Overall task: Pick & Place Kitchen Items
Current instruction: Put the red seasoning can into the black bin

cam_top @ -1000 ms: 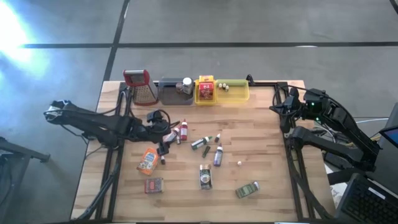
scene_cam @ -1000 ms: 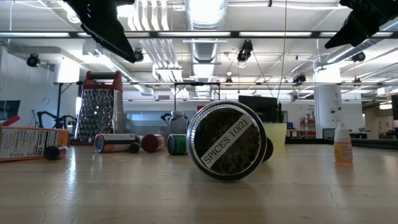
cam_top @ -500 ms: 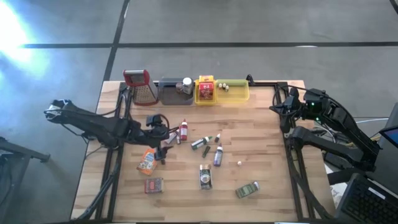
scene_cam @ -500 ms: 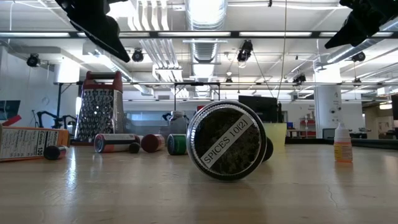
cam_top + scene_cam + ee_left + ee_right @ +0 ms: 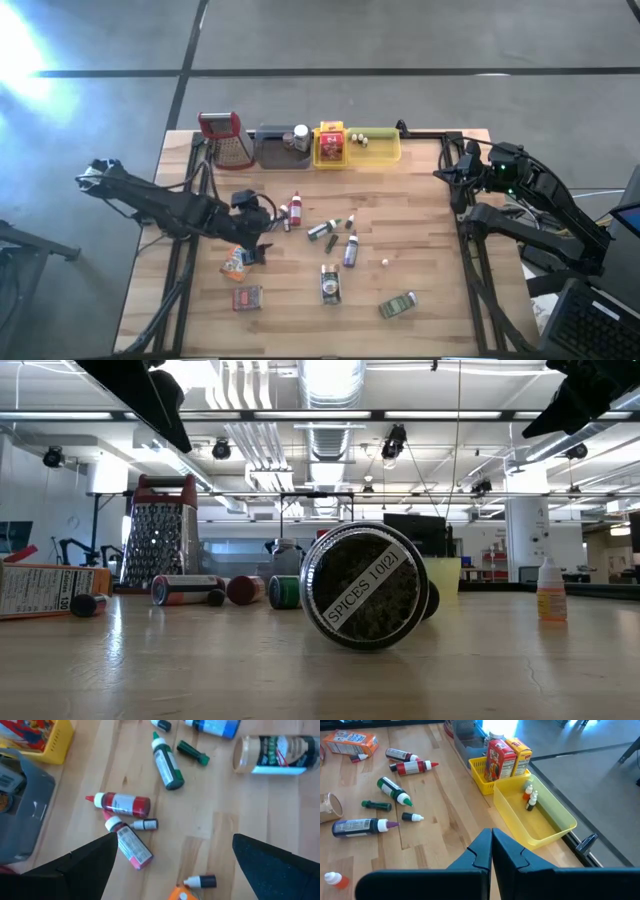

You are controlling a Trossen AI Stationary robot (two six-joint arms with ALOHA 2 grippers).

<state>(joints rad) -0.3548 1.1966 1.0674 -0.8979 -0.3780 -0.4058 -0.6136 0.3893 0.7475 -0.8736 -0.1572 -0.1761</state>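
Kitchen items lie loose on the wooden table: two red bottles (image 5: 122, 803) (image 5: 131, 846), a green bottle (image 5: 167, 766), a blue bottle (image 5: 350, 250), a spice jar (image 5: 370, 585), an orange box (image 5: 236, 262), a red packet (image 5: 247, 297) and a tin (image 5: 398, 305), most on their sides. My left gripper (image 5: 260, 240) hovers open above the orange box's far end, and in its wrist view the gripper (image 5: 175, 870) has the red bottles just beyond its fingers. My right gripper (image 5: 491, 851) hangs shut above the table's right edge.
Along the far edge stand a red-topped grater (image 5: 228, 138), a grey tray (image 5: 275, 150), a yellow basket (image 5: 485, 782) with boxes and a yellow tray (image 5: 545, 827) holding small dropper bottles. Bare wood lies at the near left and in the right half of the table.
My left gripper has drawn back from the red bottles toward the table's near-left, coming over the orange box; in the low view it has slid left and up. No item has moved.
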